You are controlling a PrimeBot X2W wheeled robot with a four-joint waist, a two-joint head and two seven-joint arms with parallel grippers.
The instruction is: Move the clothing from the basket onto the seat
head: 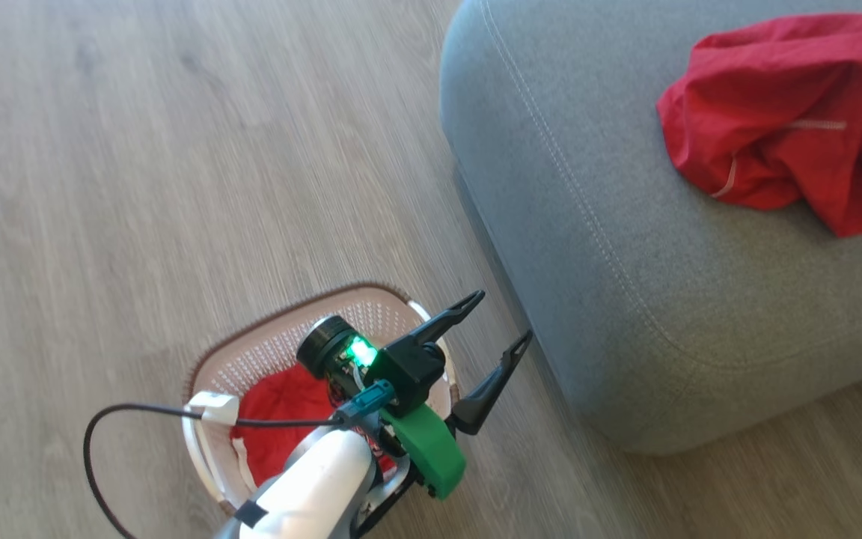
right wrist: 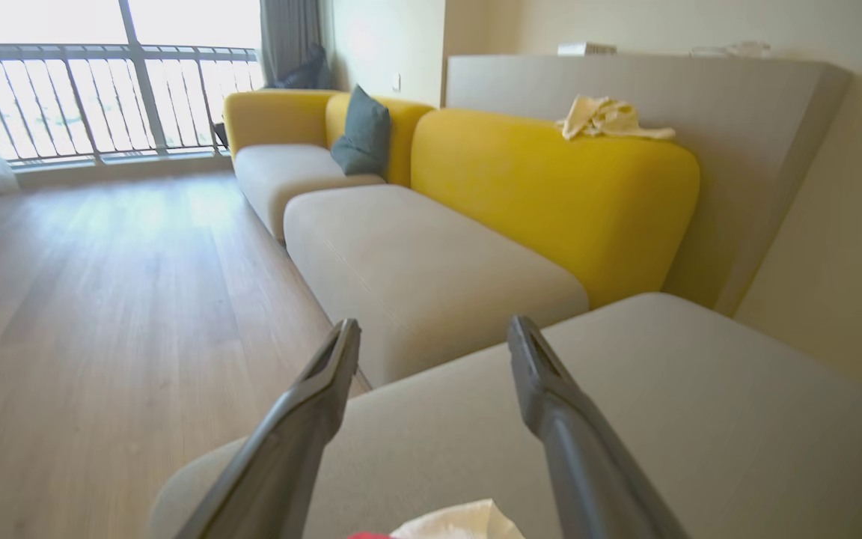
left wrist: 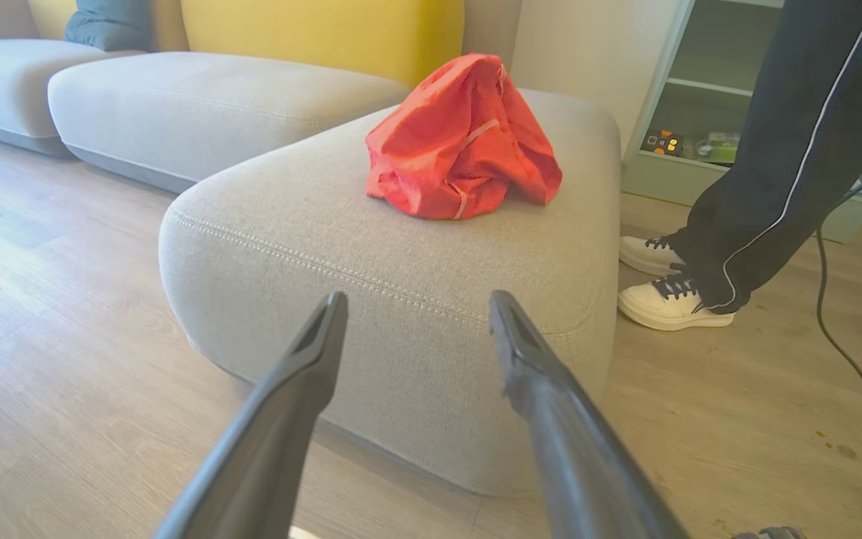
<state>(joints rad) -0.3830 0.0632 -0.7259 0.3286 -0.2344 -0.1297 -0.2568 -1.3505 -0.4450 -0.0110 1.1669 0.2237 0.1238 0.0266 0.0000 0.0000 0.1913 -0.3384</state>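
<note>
- Clothing (head: pixel 281 419), a crumpled bright red heap with a strip of white trim, lay in the bottom of the basket (head: pixel 251 359), on the floor (head: pixel 176 150) at the near left of the head view. Bunched as it was, it showed no clear long axis.
- A second red garment (head: pixel 783 120) sat on the seat (head: pixel 625 247) at the far right, well apart from the basket, so part of the job looked done.
- The left gripper (head: pixel 500 318) hung over the basket's right rim, fingers spread wide with nothing between them. It pointed right and away toward the seat, not down, so the clothing lay below and behind its tips, to their left.
- The right gripper (right wrist: pixel 435 324) was likewise spread and empty, over the seat's top. The left arm looked the nearer to the basket and the likelier for the next pick, which would call for turning its fingers back and down.
- A black cable (head: pixel 139 406) looped from the left wrist across the basket's near handle and might snag there.
- A person's shoes (left wrist: pixel 670 303) stood on the floor just beside the seat, to its right in the left wrist view, not between basket and seat.
</note>
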